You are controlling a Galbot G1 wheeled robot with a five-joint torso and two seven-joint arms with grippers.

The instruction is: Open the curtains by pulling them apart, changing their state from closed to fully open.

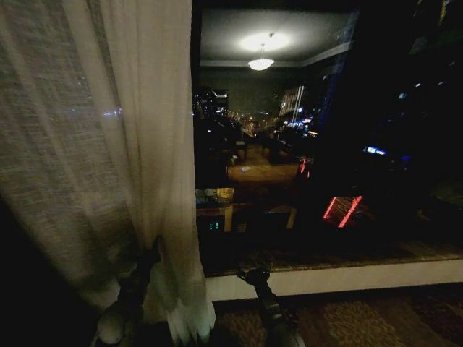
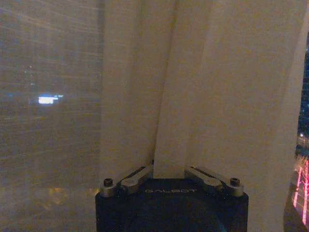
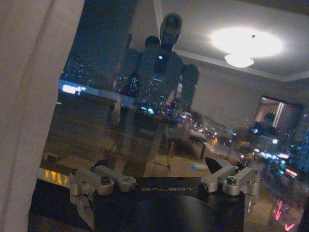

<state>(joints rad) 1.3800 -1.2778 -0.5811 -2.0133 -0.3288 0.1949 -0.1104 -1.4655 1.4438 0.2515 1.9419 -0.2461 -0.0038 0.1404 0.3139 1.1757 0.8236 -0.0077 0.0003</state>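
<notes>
Dark room at night, big window glass ahead with city lights outside and the ceiling lamp mirrored at about 12 o'clock in the head view; pale sill runs along the bottom, patterned carpet below it. The curtains: sheer cream fabric bunched at 9 o'clock, covering the left third of the window, lower hem hanging down near 7 o'clock; glass right of it is bare. Left gripper sits at 7 o'clock pushed into the folds; its wrist view shows a pleat of fabric running down between the finger linkages, fingertips buried in cloth, so it looks clamped on the curtain. Right gripper at 6 o'clock, just in front of the sill, apart from the fabric; fingers spread wide, holding nothing. The robot's own reflection shows in the glass in the right wrist view.
</notes>
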